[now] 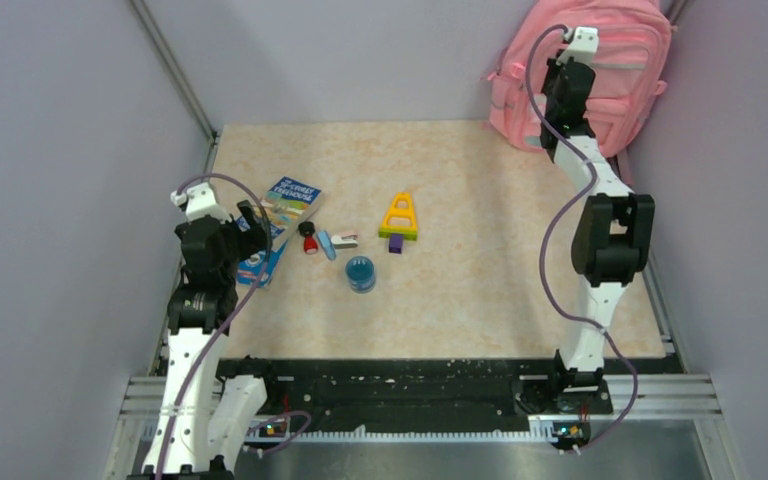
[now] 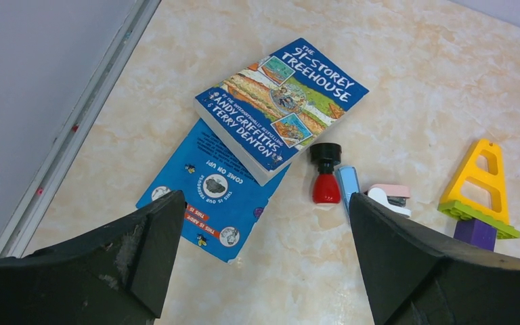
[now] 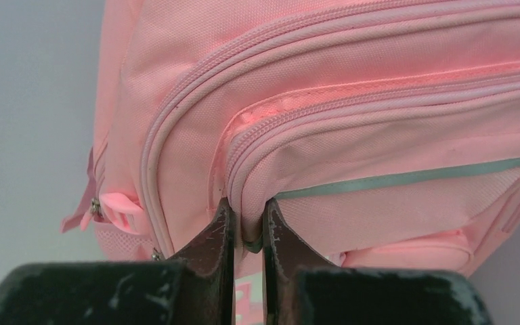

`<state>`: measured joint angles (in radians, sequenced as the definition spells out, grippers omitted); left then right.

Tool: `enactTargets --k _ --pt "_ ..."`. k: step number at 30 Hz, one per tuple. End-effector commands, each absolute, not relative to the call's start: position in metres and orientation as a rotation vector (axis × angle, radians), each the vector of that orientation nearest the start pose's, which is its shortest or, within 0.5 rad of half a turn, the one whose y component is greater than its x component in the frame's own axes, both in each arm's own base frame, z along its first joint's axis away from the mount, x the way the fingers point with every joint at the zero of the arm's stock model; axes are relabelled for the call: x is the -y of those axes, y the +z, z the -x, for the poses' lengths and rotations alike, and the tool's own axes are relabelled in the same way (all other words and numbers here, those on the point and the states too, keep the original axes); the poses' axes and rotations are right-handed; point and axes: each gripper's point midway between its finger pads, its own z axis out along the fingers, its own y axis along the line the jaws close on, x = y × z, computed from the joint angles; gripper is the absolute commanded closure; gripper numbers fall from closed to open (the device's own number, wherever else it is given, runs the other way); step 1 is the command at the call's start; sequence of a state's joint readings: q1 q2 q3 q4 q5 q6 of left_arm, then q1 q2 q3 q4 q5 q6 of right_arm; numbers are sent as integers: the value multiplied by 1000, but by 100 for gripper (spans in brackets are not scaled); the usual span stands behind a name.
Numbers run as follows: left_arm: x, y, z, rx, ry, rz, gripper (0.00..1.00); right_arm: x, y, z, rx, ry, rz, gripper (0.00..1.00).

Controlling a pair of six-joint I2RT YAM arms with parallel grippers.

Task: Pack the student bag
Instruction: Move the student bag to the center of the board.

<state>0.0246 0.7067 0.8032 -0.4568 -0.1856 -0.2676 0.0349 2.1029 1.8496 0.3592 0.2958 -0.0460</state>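
The student bag (image 1: 615, 75), a big pink backpack, stands upright at the far right corner against the wall. My right gripper (image 1: 561, 78) is at its front. In the right wrist view the gripper (image 3: 247, 208) is shut on a fold of the bag's (image 3: 352, 122) front pocket edge, by the mint trim. My left gripper (image 1: 253, 226) is open and empty, hovering over the table's left side. In the left wrist view the gripper (image 2: 264, 206) is above bare table, just short of a blue "91-Storey Treehouse" book (image 2: 281, 101).
The book (image 1: 287, 203) lies on a blue leaflet (image 2: 210, 196). Beside it lie a red bottle with a black cap (image 2: 326, 177), a small pink and white stapler (image 2: 389, 196), a yellow, green and purple toy block piece (image 1: 399, 218) and a round blue container (image 1: 360, 272). Walls close in on both sides.
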Motion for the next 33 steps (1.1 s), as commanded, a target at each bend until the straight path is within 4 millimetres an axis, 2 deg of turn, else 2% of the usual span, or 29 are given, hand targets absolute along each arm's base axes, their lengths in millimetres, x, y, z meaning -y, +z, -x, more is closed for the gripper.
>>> enactTargets --k 1,2,8,12,17,19,22,26,29,33 --pt "-23 265 -278 -1817 -25 375 5 19 408 -598 -1301 -157 -116 100" --pt "-23 264 -278 -1822 -25 368 6 15 424 -578 -1266 -130 -110 100" --pt "-28 257 -278 -1851 25 359 10 -17 413 -498 -1258 103 -110 100" --pt "-15 250 -283 -1890 -22 299 13 -44 406 -453 -1289 178 -72 100" --pt "34 246 -287 -1916 -178 114 20 -84 397 -397 -1373 249 56 100" --pt "66 246 -287 -1909 -271 -17 20 -100 390 -376 -1405 312 116 100" --pt "116 257 -282 -1872 -420 -198 20 -117 375 -346 -1442 391 178 100" --pt "172 297 -282 -1780 -716 -278 19 -137 343 -314 -1482 530 234 100" --pt "211 339 -284 -1686 -929 -313 19 -150 332 -291 -1480 631 289 100" --pt "252 370 -288 -1614 -1106 -371 18 -157 320 -273 -1502 680 353 100"
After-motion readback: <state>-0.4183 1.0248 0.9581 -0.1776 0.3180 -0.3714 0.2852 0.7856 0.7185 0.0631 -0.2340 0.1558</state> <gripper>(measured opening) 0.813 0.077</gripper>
